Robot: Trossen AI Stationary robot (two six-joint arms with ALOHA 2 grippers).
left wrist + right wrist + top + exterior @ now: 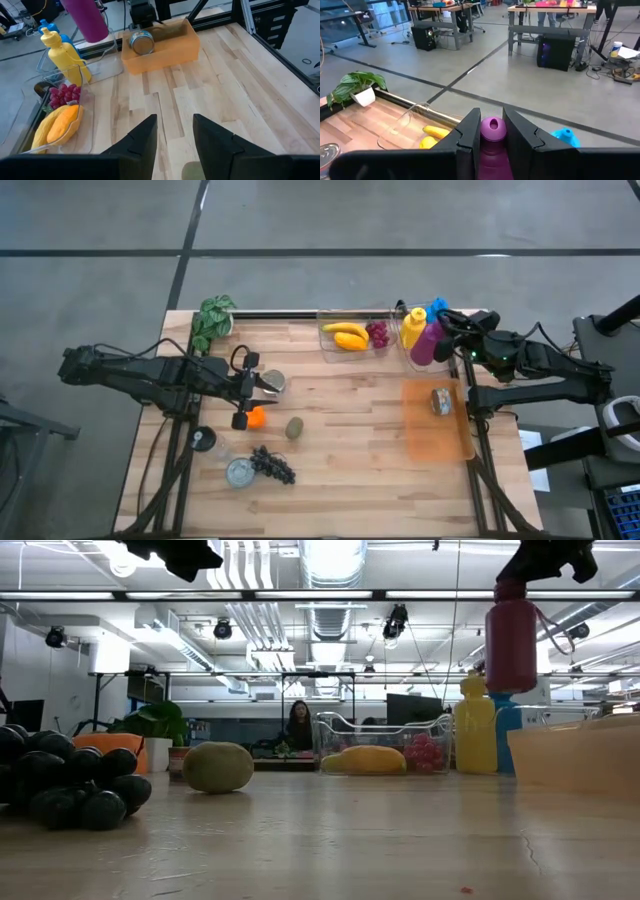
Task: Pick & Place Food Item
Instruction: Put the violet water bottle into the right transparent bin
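**Purple bottle lifted at the far right corner, carry to the clear basket pending**

The purple bottle point(427, 343) is gripped by its neck in the right gripper point(492, 131), whose fingers are clamped on either side of the cap. In the low view the bottle is seen hanging clear of the table, above the yellow bottle point(413, 327) and the blue bottle point(438, 308), beside the clear tray point(328, 320) of banana and grapes. The step in hand is judged to be the carry after pick-up. The clear basket, where the yellow and blue bottles already stand, is taken as the likely target; a lowering into bare space beside the bottles would be called for. The left gripper point(172, 142) is held with fingers parted and empty, above the orange fruit point(256, 417) and near the kiwi point(294, 427)
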